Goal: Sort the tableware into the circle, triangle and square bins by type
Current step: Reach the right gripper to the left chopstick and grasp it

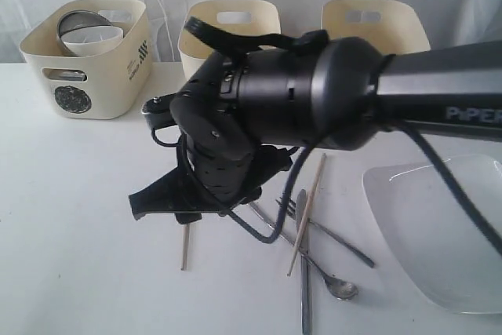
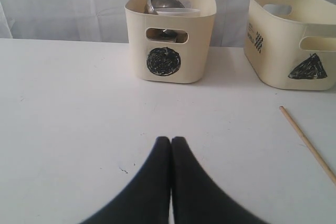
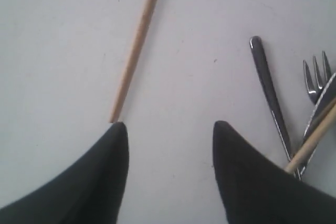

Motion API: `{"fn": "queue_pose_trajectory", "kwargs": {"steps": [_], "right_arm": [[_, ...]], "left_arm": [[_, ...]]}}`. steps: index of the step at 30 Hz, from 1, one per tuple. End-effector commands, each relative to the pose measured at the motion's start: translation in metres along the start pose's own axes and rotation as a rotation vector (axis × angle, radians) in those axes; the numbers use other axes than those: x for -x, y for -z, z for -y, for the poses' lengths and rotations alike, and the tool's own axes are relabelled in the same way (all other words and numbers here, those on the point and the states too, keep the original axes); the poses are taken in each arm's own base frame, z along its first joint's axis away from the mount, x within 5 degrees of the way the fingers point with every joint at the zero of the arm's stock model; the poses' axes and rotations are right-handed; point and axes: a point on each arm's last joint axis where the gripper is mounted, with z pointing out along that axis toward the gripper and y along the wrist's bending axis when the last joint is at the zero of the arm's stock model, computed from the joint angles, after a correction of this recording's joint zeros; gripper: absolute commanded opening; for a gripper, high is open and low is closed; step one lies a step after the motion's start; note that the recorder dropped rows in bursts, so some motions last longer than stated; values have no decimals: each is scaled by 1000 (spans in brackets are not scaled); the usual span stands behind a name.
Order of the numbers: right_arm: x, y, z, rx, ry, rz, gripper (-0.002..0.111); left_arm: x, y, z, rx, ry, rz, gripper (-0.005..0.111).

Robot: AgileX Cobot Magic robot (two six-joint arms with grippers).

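Across the whole scene a white table [image 1: 70, 217] is spread. The middle of the exterior view is filled by the black right arm [image 1: 329, 92], which is reached in from the right edge and bent down toward the table. At the lower right, a large white squarish plate [image 1: 447, 233] is cut off by the frame edge.

Along the top, three cream bins are lined up. The circle bin [image 1: 86, 60] is set at the upper left, and a steel bowl [image 1: 77, 20] and a white bowl [image 1: 98, 38] are held inside it. The triangle bin [image 1: 235, 21] is placed at the top centre. The third bin [image 1: 376, 21] is at the upper right, its mark hidden by the arm.

At the lower centre, a knife [image 1: 303, 280], spoon [image 1: 342, 289] and fork [image 1: 333, 239] are piled loosely, with one chopstick [image 1: 307, 213] laid across them. A second chopstick [image 1: 185, 249] is laid apart, left of the pile.

The right gripper [image 3: 168, 125] is shown with its jaws spread over bare table. Nothing is pinched, and the end of the second chopstick is seen just beside one fingertip. The left gripper [image 2: 171, 139] is shown with its jaws pressed together and nothing between them.
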Motion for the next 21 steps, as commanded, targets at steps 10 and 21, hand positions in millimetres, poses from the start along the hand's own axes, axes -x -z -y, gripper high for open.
{"fn": "queue_pose_trajectory", "kwargs": {"steps": [10,21], "right_arm": [[38,-41,-26,-18,-46,-2,41],[59,-71,-17,3,-113,-58,45]], "left_arm": [[-1,0,0,3,4,4,0],[-1,0,0,3,4,4,0]]}}
